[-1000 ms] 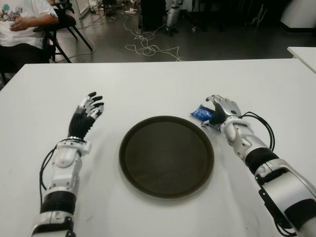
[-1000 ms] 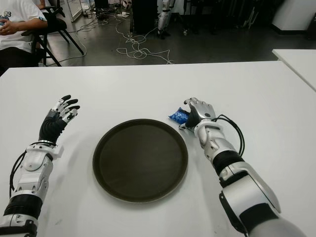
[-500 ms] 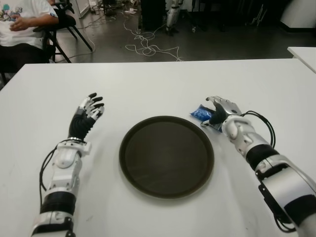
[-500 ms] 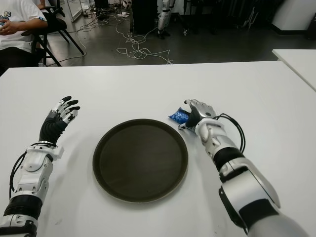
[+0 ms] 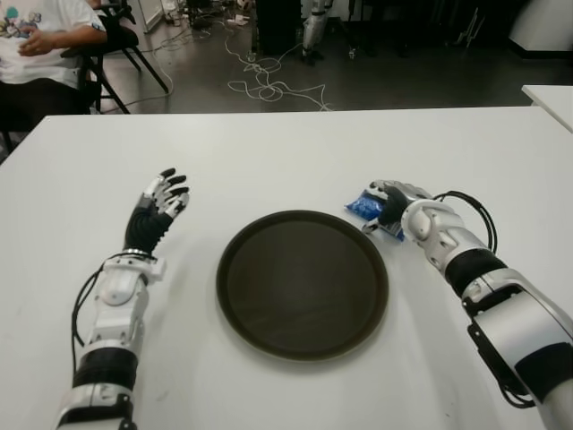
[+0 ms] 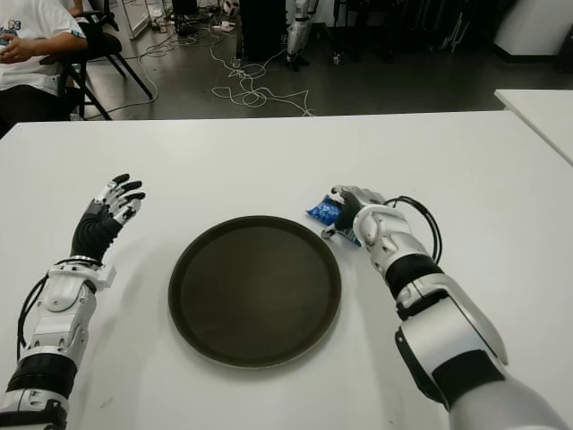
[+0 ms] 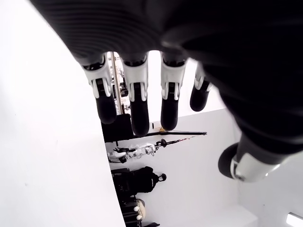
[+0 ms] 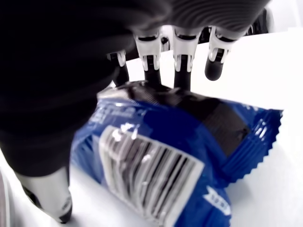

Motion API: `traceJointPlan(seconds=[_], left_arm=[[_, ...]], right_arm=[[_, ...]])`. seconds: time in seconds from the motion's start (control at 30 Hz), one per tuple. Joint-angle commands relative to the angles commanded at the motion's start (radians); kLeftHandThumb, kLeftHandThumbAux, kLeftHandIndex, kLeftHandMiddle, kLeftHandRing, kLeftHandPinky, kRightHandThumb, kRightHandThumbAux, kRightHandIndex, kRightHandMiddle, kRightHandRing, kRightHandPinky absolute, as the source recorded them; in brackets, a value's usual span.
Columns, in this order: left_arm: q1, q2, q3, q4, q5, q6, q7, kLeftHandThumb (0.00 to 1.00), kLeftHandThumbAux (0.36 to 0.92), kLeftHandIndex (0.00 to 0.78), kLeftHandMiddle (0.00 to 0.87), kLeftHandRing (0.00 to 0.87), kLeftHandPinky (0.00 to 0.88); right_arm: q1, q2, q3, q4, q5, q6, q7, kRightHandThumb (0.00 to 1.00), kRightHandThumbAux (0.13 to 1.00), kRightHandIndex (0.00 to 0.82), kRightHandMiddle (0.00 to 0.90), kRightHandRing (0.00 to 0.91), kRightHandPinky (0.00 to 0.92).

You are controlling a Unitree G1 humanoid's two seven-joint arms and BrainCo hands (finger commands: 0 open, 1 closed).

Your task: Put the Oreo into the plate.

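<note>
White tabletop (image 5: 295, 152) fills most of the head camera's view, with a dark floor strewn with cables (image 5: 269, 85) beyond its far edge and a seated person (image 5: 40, 40) in a light shirt at the far left corner. On the left, the left hand (image 5: 157, 208) is raised off to the left of the plate, well apart from it, its fingers (image 7: 137, 101) straight and spread, holding nothing; the wrist camera shows only the table and the room between them. To the right of that hand, and to the left of the other, lies the round dark plate (image 5: 303, 283), bare, in the middle of the table. Just beyond the plate's right far rim the right hand (image 5: 394, 204) sits over the blue Oreo packet (image 5: 363, 206), which lies on the table outside the plate, close beside its rim. In the right wrist view the packet (image 8: 180, 151) fills the space under the palm, barcode side showing, with the fingertips (image 8: 182, 78) reaching over its far edge and the thumb down at its near side; the fingers are curled around it, though whether they grip it firmly cannot be told.
</note>
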Motion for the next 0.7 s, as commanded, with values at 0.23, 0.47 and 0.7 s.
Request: traceJointPlan(seconds=[0.23, 0.47, 0.7], left_arm=[[0.000, -0.001, 0.001, -0.004, -0.003, 0.009, 0.001, 0.213, 0.567, 0.082, 0.178, 0.165, 0.148], [0.004, -0.004, 0.002, -0.017, -0.006, 0.022, 0.004, 0.218, 0.565, 0.094, 0.188, 0.175, 0.168], [0.002, 0.000, 0.004, -0.014, -0.017, 0.028, -0.012, 0.243, 0.567, 0.078, 0.174, 0.160, 0.138]], right_arm=[[-0.004, 0.002, 0.007, 0.000, 0.002, 0.006, 0.004, 0.000, 0.765, 0.075, 0.158, 0.138, 0.113], [-0.014, 0.003, 0.019, 0.019, -0.004, 0.006, 0.005, 0.000, 0.782, 0.074, 0.159, 0.138, 0.134], [-0.011, 0.003, 0.021, 0.022, -0.002, 0.000, -0.013, 0.000, 0.777, 0.074, 0.161, 0.143, 0.137]])
